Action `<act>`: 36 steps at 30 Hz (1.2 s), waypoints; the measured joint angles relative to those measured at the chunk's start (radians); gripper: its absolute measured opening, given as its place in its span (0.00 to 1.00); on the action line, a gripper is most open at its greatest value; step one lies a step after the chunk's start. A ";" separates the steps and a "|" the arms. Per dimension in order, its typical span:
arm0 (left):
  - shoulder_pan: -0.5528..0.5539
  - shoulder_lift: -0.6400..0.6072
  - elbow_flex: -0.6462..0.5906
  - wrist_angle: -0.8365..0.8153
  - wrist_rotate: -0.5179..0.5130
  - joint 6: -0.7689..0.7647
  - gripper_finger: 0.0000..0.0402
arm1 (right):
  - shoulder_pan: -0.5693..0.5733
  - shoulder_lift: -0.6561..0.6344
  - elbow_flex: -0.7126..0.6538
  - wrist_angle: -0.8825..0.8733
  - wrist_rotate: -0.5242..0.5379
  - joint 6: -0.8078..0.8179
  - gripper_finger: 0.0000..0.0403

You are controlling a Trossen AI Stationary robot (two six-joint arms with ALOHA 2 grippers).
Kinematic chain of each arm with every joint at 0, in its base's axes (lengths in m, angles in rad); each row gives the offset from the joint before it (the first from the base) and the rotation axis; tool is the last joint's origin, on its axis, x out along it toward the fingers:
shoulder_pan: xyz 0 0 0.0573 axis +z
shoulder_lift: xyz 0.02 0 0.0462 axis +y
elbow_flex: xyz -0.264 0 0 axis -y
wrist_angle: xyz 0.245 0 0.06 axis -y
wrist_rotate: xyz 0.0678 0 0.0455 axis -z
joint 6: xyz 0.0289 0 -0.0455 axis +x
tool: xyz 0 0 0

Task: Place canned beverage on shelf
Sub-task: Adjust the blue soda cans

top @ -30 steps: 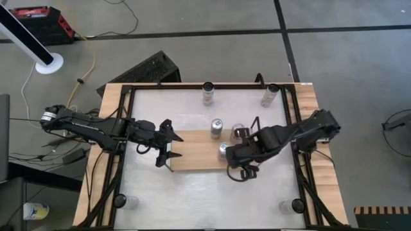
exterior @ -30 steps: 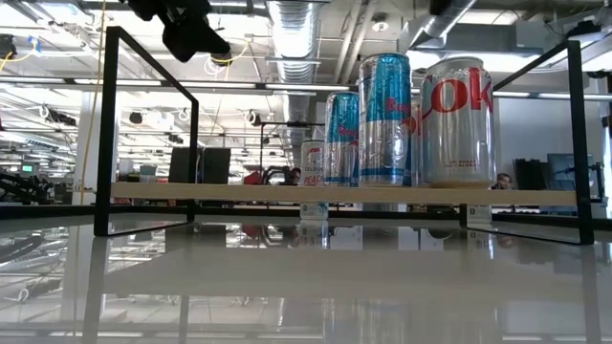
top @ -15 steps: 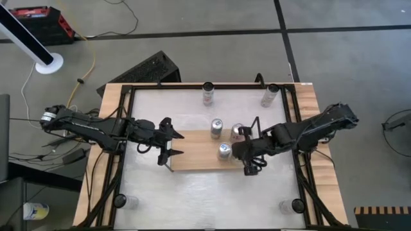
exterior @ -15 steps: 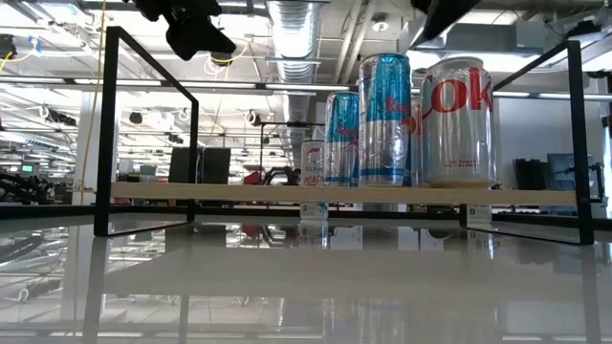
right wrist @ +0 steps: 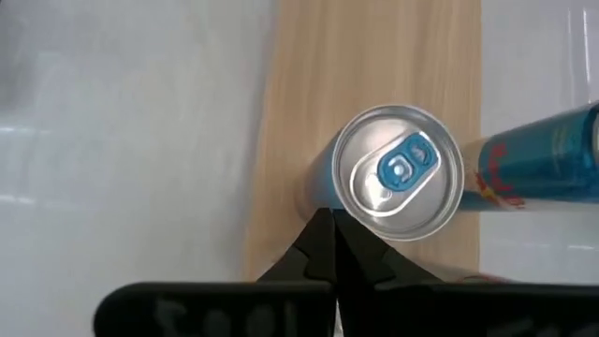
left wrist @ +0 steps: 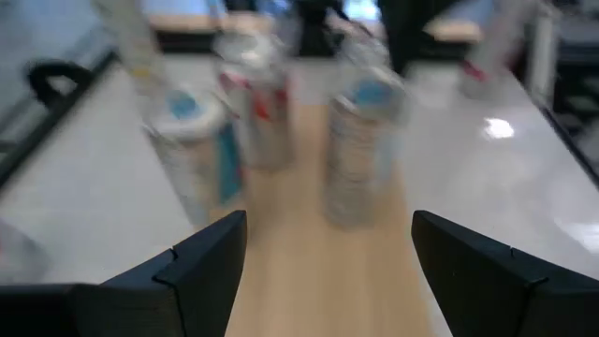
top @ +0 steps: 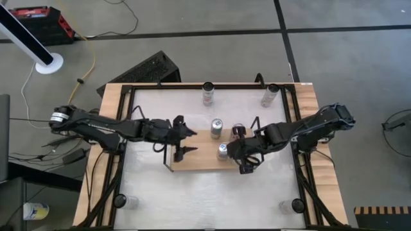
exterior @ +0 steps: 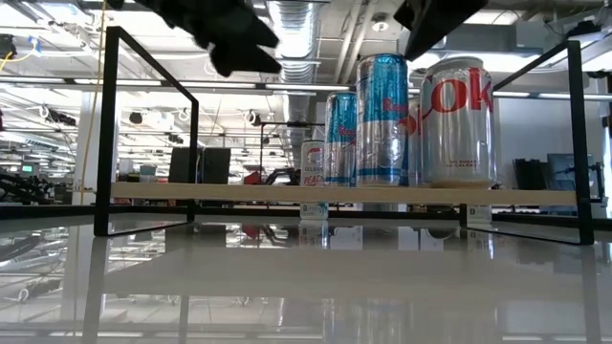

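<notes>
The shelf (top: pixel 199 159) is a light wooden board with black wire ends (exterior: pixel 105 124); four cans stand upright on its right half. The nearest is a slim blue-and-silver can (top: pixel 223 151) with a blue tab (right wrist: pixel 404 167). My right gripper (right wrist: pixel 328 245) is shut, its tips slanting down right beside this can's top rim, coming from the table's right. My left gripper (top: pixel 192 141) is open and hovers over the left part of the board (left wrist: pixel 309 281), pointing toward the cans. Behind the nearest one stand another blue can (top: pixel 216 128) and a silver can (exterior: pixel 459 119). My right gripper's shut fingertips (right wrist: pixel 328 225) stand at the right side of the slim can's top rim (right wrist: pixel 348 211). Whether they touch it I cannot tell. The can stands upright on the board.
Two more cans (top: pixel 207 94) (top: pixel 270 96) stand on the white table near its far edge, and one at each near corner (top: pixel 131 202) (top: pixel 286 205). A black frame (top: pixel 125 128) runs round the table. The board's left half is bare.
My left gripper has moved along the shelf toward the table's right edge and the cans, sinking slightly, still open. My right arm has come lower, tipping nearer to level. The cans have not moved.
</notes>
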 joint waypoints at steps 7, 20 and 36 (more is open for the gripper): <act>0.114 0.129 0.000 0.138 -0.090 0.007 0.72 | -0.010 0.000 0.000 -0.002 -0.018 -0.001 0.06; 0.213 0.329 0.000 0.267 -0.060 0.085 0.49 | -0.003 0.000 0.000 -0.021 -0.019 -0.003 0.06; 0.227 0.484 0.067 0.401 -0.045 0.072 0.02 | -0.009 0.000 0.000 -0.019 -0.019 -0.015 0.05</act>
